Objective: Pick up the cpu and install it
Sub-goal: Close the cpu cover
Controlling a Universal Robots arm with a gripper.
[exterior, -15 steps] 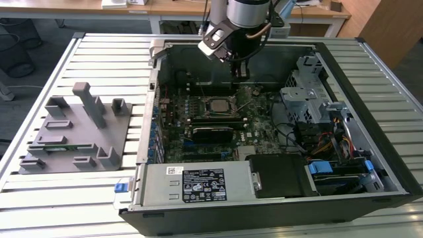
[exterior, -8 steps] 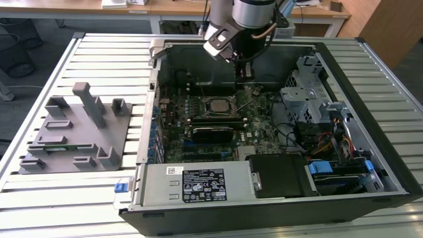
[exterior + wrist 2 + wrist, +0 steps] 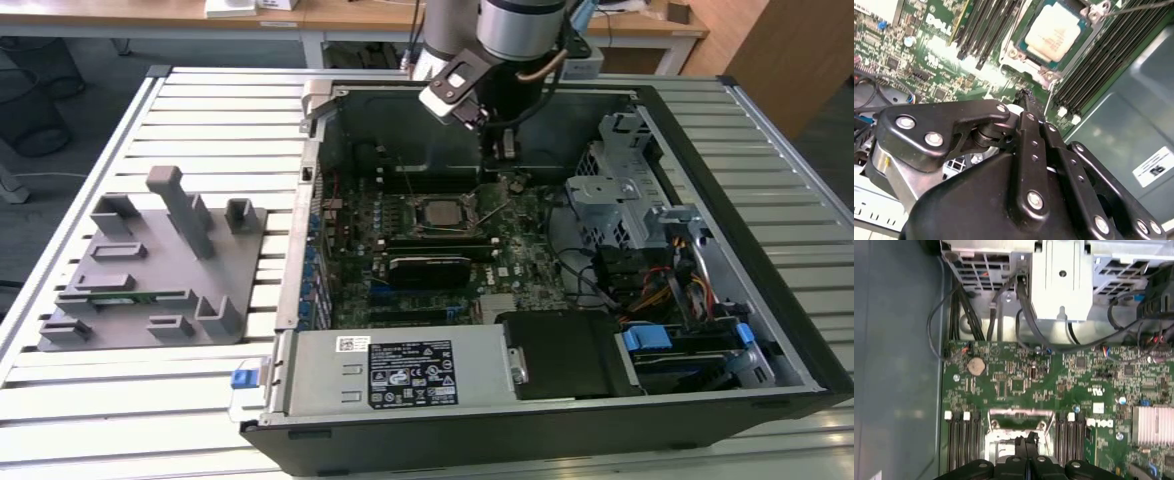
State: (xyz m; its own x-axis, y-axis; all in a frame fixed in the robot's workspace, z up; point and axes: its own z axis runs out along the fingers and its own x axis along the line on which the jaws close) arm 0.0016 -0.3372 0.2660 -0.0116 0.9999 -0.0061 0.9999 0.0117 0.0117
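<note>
The cpu (image 3: 1056, 34), a small square chip with a pale silver top, lies flat in the socket on the green motherboard (image 3: 929, 45). In the exterior view it shows inside the socket frame (image 3: 439, 212) in the middle of the open computer case. My gripper (image 3: 506, 158) hangs inside the case, a little behind the socket and toward the exterior view's right. Its black fingers (image 3: 1026, 107) are pressed together with nothing between them. In the first wrist view the fingertips (image 3: 1026, 442) cover part of the socket (image 3: 1004, 437).
A grey plastic fixture (image 3: 147, 270) with a green memory stick (image 3: 123, 296) stands on the slatted table at the exterior view's left. Inside the case are black memory slots (image 3: 1104, 60), a metal drive cage (image 3: 614, 195), cables (image 3: 654, 290) and a power supply (image 3: 400, 372).
</note>
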